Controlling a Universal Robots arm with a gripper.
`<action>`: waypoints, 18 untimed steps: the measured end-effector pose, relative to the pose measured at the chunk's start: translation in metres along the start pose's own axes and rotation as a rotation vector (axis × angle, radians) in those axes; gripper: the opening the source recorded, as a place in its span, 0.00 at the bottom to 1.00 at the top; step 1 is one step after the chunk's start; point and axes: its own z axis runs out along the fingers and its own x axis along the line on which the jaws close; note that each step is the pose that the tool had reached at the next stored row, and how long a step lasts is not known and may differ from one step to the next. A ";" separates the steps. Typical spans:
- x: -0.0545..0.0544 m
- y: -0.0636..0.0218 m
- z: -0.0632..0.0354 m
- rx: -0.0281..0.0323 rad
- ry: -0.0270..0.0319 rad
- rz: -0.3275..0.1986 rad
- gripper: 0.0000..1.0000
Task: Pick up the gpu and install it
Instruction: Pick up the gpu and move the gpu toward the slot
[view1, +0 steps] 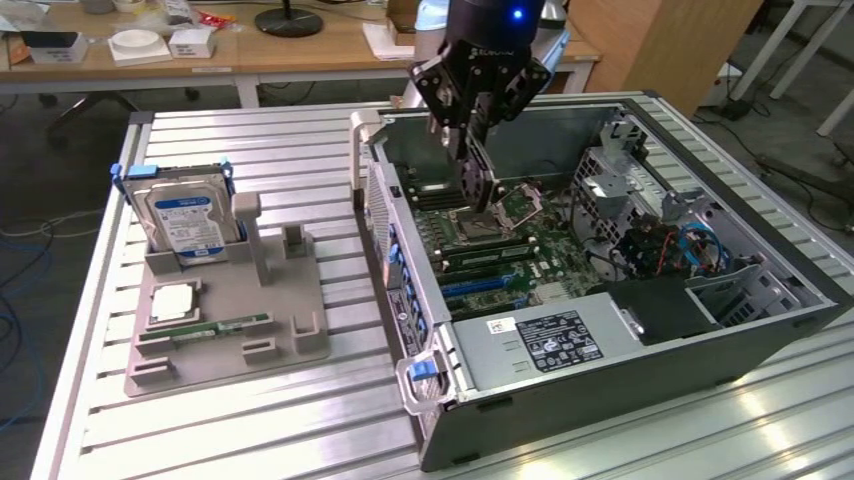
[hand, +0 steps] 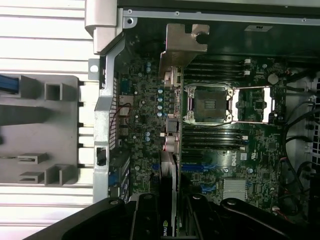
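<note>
Item: gpu (view1: 475, 190). You have it clenched between the jaws of the gripper (view1: 470, 135), hanging upright. Location: above the open case (view1: 747, 330), high over the motherboard (view1: 514, 255). It is likely kept vertical so its bottom edge faces the slots.

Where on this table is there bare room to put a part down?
Bare slats of the table lie below the gray tray in the exterior view, and between tray and computer case. Crowded inside the case, over which the gripper holds the gpu.
</note>
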 end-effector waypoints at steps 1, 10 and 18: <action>-0.001 0.0000 0.0002 0.0001 0.0000 0.000 0.26; -0.006 -0.0001 0.0019 0.0000 0.0000 0.000 0.26; -0.009 -0.0002 0.0031 0.0000 0.0000 0.000 0.26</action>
